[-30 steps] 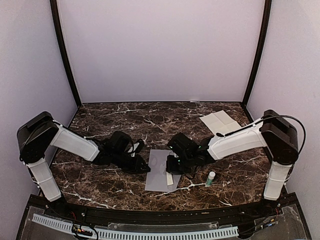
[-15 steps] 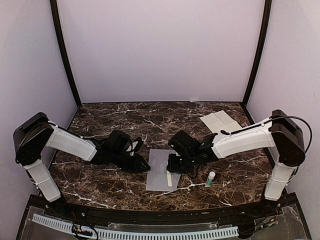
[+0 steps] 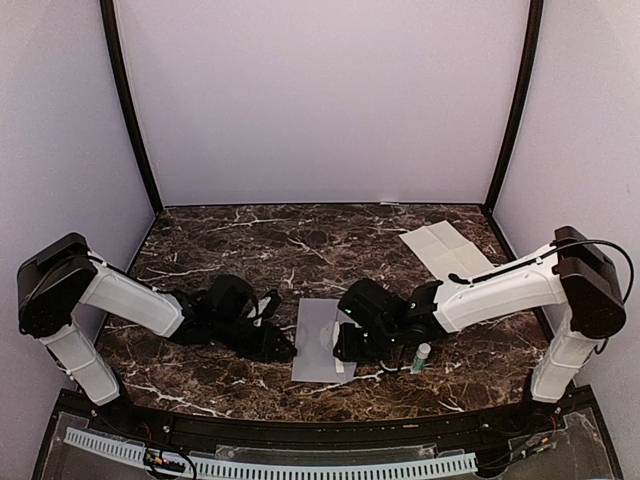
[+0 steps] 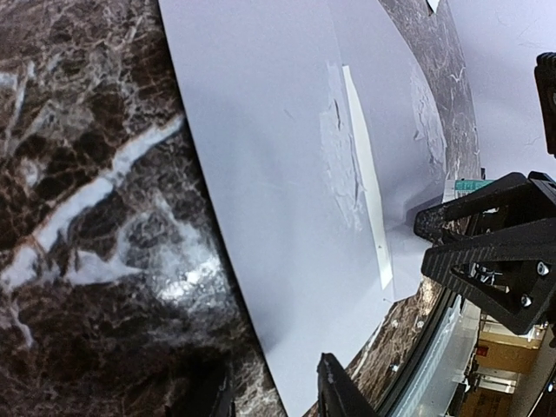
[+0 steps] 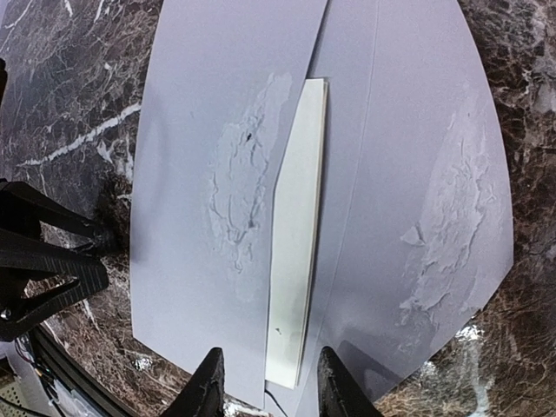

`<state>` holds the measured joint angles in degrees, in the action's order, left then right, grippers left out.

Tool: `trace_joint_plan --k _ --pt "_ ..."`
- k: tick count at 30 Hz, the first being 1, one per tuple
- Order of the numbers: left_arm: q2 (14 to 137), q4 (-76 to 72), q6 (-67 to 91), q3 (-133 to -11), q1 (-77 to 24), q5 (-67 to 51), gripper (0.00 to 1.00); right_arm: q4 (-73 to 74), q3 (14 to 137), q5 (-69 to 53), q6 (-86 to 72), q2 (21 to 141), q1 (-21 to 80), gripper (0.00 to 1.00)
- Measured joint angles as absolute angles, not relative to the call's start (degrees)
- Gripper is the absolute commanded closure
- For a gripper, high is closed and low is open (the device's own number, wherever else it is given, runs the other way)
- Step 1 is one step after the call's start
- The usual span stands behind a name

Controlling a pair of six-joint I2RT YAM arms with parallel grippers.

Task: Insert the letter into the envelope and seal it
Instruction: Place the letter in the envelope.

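Both have backed nearward and parted their jaws since; left gripper and right gripper hold nothing; letter rests in envelope, one edge showing.

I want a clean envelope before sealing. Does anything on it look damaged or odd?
Yes. The grey envelope has two rough, peeled patches where its surface looks torn: one just left of the pale letter edge sticking out of it, another near its right edge in the right wrist view.

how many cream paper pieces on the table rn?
2. A creased sheet at the far right corner; a letter in the grey envelope, only a narrow edge showing. More could be hidden underneath.
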<state>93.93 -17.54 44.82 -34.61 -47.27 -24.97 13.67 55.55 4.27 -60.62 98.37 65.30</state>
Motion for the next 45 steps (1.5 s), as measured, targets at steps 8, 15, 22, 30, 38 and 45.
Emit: trace_joint_plan --k 8,15,22,30,38,45 --pt "93.2 -18.5 45.9 -33.4 -48.2 -24.9 0.68 12.7 55.5 4.1 -61.8 99.3 65.3 0.68" --pt "93.1 -18.6 45.9 -33.2 -48.5 -24.9 0.69 11.9 55.3 3.7 -62.2 101.1 65.3 0.69" --pt "93.1 -18.8 46.1 -33.0 -48.8 -25.0 0.72 10.8 55.0 3.3 -62.7 101.1 65.3 0.70" --pt "93.1 -20.2 47.0 -32.4 -49.1 -25.6 0.72 10.2 54.8 2.7 -62.8 101.4 65.3 0.73" --pt "93.5 -22.0 47.6 -32.4 -49.4 -26.2 0.74 9.5 54.8 2.5 -62.9 101.7 65.4 0.74" --pt "94.6 -22.7 48.0 -32.4 -49.5 -26.6 0.75 8.9 55.1 2.3 -62.8 102.2 65.4 0.75"
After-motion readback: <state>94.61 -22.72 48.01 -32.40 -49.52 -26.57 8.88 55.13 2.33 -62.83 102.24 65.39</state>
